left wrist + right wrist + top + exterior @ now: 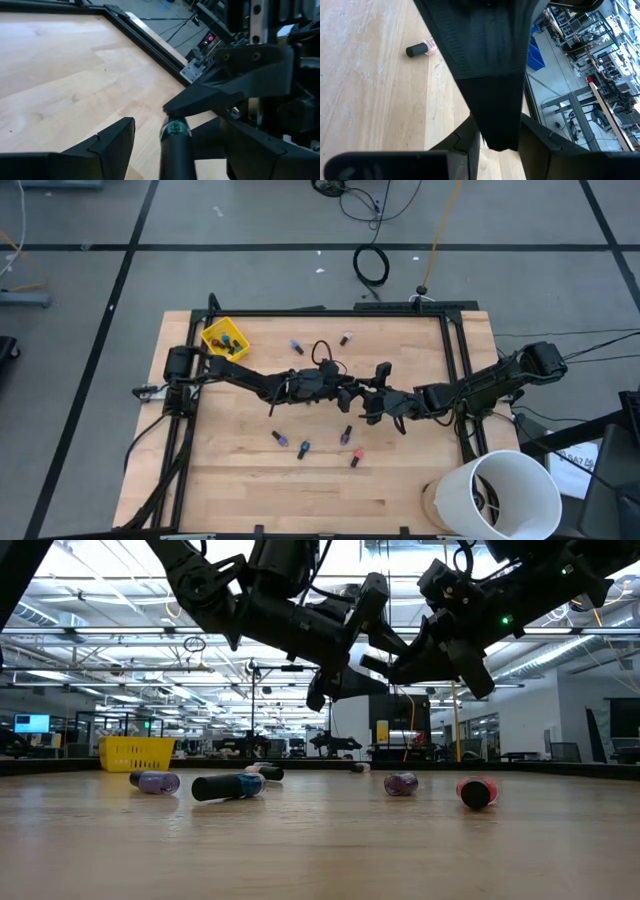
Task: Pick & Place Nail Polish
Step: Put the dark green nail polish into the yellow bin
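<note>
My two grippers meet above the middle of the table. My right gripper (372,402) is shut on a small green nail polish bottle (175,129). The bottle's dark cap (176,155) points toward my left gripper (352,392). My left gripper is open, with one finger (105,147) on each side of the cap and a gap to each. Several other bottles lie on their sides on the wood: two toward the far side (297,347) (345,338) and several toward the near side (280,438) (303,448) (346,434) (355,458). The small yellow bin (225,338) stands at the far left. My right gripper pinches the bottle's green glass end (175,129) between its two fingers (200,97), coming roughly level from the table's right. The bottle is lifted clear of the table. In the right wrist view my left gripper's finger (490,75) hides the contact.
A white bucket (500,495) stands at the near right corner. Black frame rails (455,370) run along the table's edges. A pink bottle (420,48) lies on the wood beyond my right gripper. The yellow bin holds a few bottles.
</note>
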